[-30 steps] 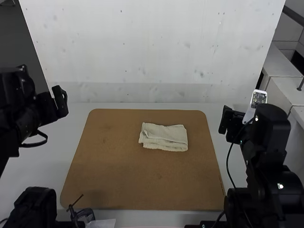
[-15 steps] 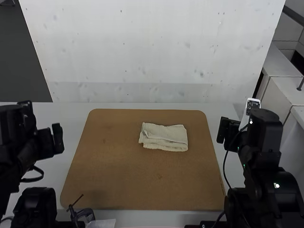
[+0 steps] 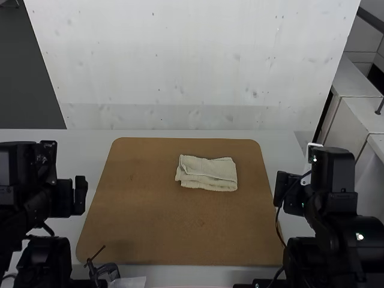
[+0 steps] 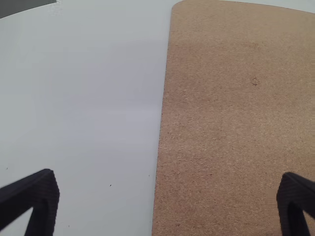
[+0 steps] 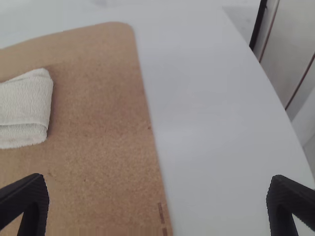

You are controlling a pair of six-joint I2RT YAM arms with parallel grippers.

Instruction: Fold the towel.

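Currently see a cream cloth towel (image 3: pixel 207 174) lying folded into a small, slightly uneven rectangle, flat on a brown, round-cornered board (image 3: pixel 150 222). Find it in the far half of that board, a little to the right of the middle, clear of the board's edges and touching neither gripper. Notice layered folds across the cloth, with a narrower band along the side nearer the arms and a somewhat wavy outline. Notice also the smooth white table (image 3: pixel 99 147) under the board, with bare surface on both sides of it.

At the high view's left, see the black left gripper (image 3: pixel 73 186) over the table, beside the board's left edge. From its own wrist, see black tapered fingers (image 4: pixel 42 201) set wide apart, with nothing between them but a view down to the board's edge and the table.

At the high view's right, see the black right gripper (image 3: pixel 286 191), near the board's right edge. From that wrist, likewise see tapered fingers (image 5: pixel 34 204) well apart and holding nothing, with one end of the folded towel farther off on the board.

Near the board's near left corner, make out a dark clamp-like tool (image 3: pixel 108 270) with a thin rod.
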